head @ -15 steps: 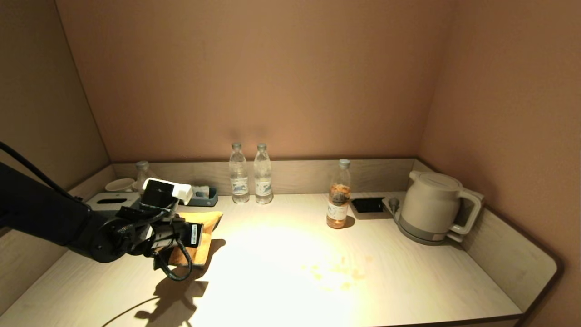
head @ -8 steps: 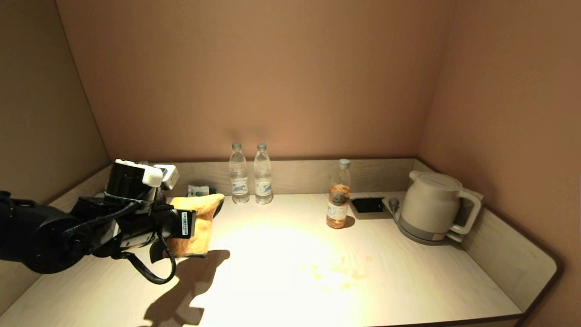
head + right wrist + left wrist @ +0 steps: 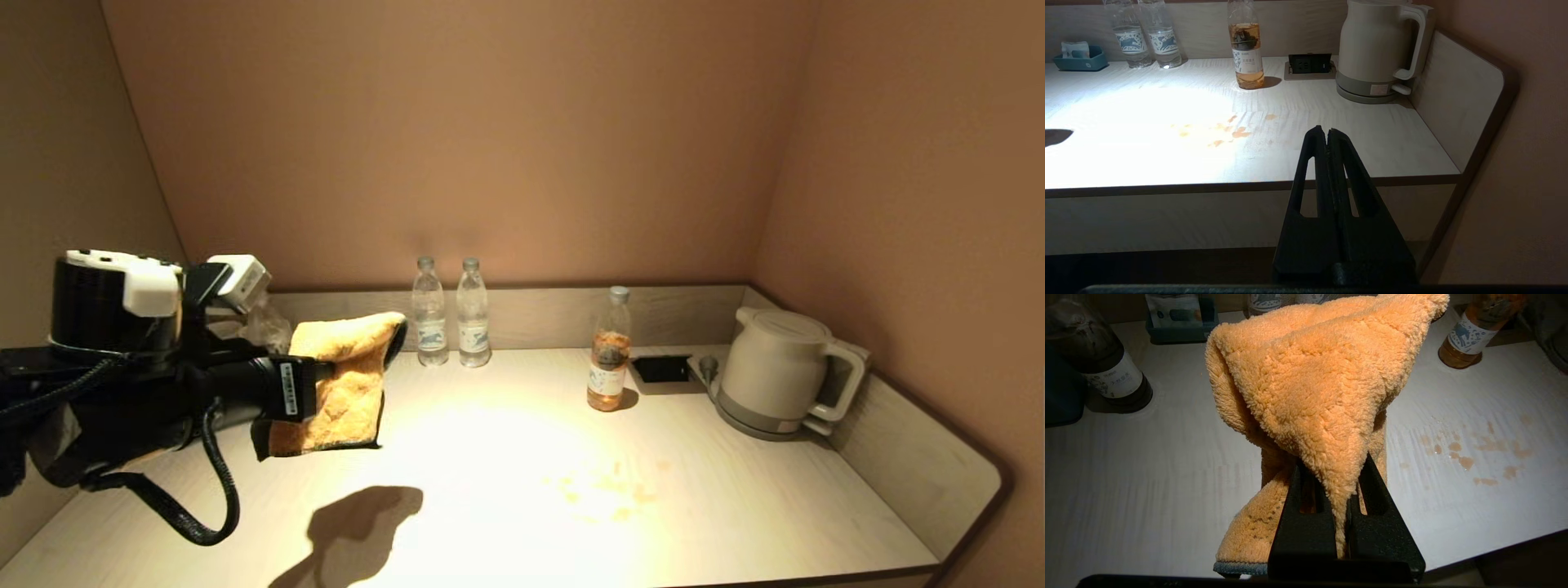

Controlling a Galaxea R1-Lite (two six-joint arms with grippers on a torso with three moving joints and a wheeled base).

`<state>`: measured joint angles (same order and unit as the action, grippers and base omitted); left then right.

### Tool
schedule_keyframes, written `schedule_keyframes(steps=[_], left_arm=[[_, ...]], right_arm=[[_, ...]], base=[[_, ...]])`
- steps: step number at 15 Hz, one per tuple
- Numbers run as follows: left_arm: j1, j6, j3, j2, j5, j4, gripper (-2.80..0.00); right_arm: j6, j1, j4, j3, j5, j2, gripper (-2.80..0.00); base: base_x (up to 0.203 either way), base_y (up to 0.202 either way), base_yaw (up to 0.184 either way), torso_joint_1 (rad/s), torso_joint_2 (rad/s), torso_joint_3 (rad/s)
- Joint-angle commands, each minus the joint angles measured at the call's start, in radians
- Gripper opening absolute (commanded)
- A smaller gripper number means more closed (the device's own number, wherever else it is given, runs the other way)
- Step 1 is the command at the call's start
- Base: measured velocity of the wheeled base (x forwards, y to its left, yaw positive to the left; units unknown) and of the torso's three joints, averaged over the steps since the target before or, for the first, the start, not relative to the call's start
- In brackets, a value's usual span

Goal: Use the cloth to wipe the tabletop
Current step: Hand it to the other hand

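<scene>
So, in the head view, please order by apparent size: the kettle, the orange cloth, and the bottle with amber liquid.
1. Kettle and orange cloth: they look alike, and the cloth hangs nearer the camera, so unranked.
2. Bottle with amber liquid, clearly smallest.

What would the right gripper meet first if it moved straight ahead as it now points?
Probably the tabletop near its front edge, short of the orange stains. The shut right gripper sits before the table, off its surface; depth is unclear, so it might pass over the edge.
</scene>
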<state>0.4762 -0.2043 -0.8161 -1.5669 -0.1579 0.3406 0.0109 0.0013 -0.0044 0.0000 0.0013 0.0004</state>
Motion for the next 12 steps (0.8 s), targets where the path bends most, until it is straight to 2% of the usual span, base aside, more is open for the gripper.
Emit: schedule_keyframes(steps=[1, 8, 12], left_arm=[[0.004, -0.002, 0.026, 0.081, 0.005, 0.003, -2.8], [0.009, -0.021, 0.061, 0.129, 0.007, 0.003, -2.8], [0.021, -0.05, 0.073, 0.114, 0.008, 0.007, -2.8]], right_arm=[[-0.003, 0.0, 0.0, 0.0, -0.001, 0.0, -2.8], [-0.004, 0.0, 0.033, -0.018, -0.007, 0.0, -2.8], [0.027, 0.001, 0.183, -0.216, -0.02, 0.039, -2.8]], base=[[0.0, 0.0, 0.0, 0.0, 0.0, 0.0], [0.0, 0.0, 0.0, 0.0, 0.0, 0.0], [0.0, 0.0, 0.0, 0.0, 0.0, 0.0]])
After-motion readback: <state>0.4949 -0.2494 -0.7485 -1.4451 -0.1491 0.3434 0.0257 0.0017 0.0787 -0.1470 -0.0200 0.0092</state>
